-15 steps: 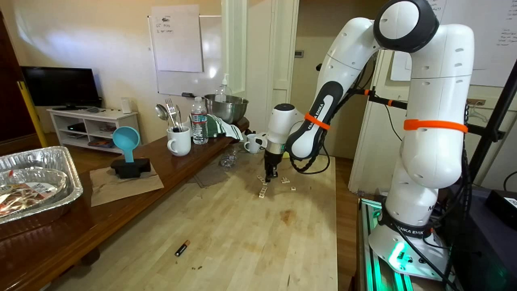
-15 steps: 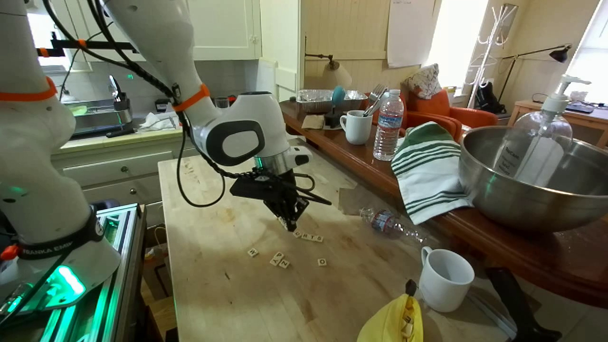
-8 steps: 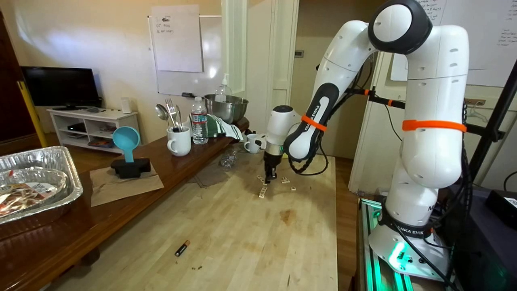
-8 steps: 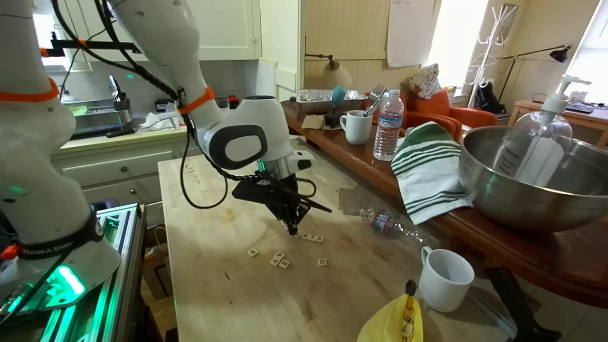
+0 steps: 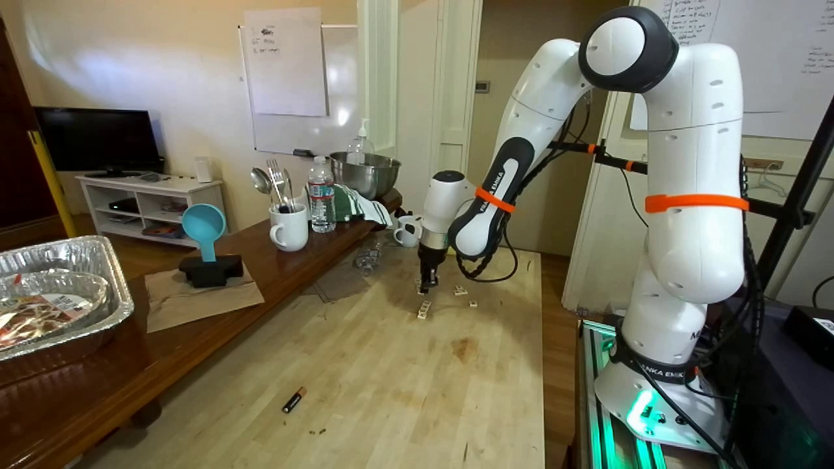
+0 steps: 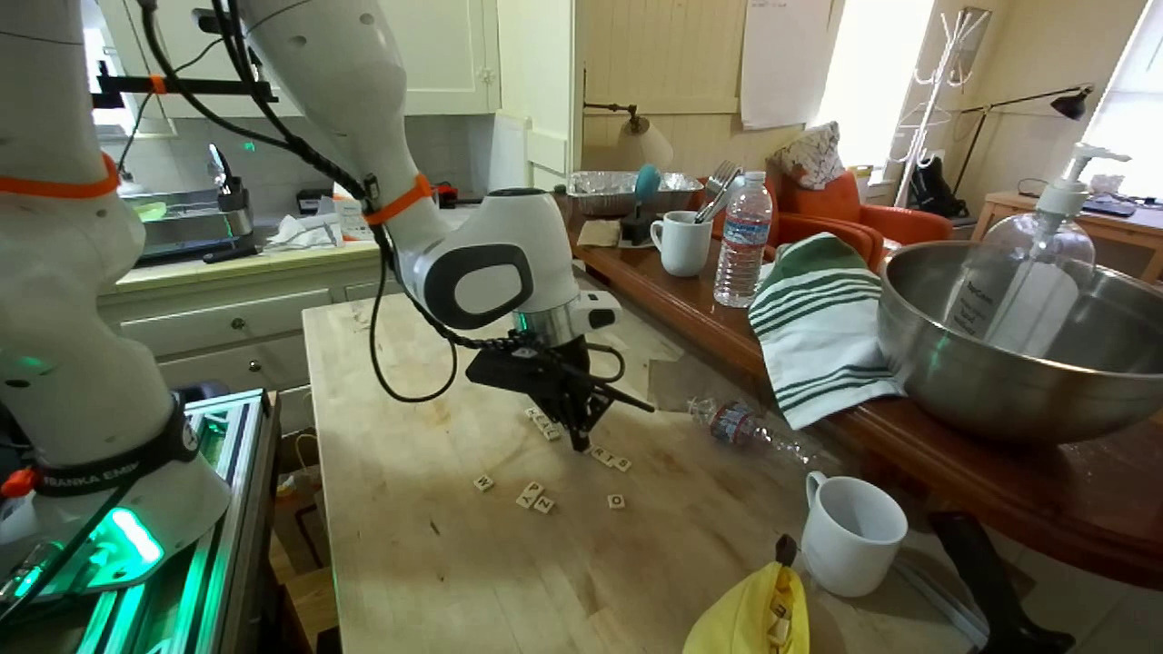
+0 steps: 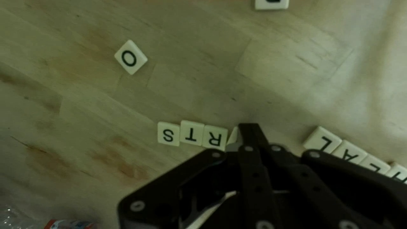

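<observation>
I'm nudging the RTS tiles (image 7: 191,133) nearer the O tile (image 7: 130,57) with my hand (image 6: 580,440) pinched narrow, skewing their row

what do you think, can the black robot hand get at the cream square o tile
Probably yes, if the shut black hand opens: the cream square O tile lies apart from the other tiles, none of them in the way.

In the wrist view, a tile (image 7: 233,136) is mostly covered by the gripper (image 7: 252,130), its letter hidden; another tile (image 7: 272,4) is cut off by the top edge, the bottle (image 7: 70,224) by the bottom. In an exterior view, letters on a row of tiles (image 5: 424,309) are too small to be read.
</observation>
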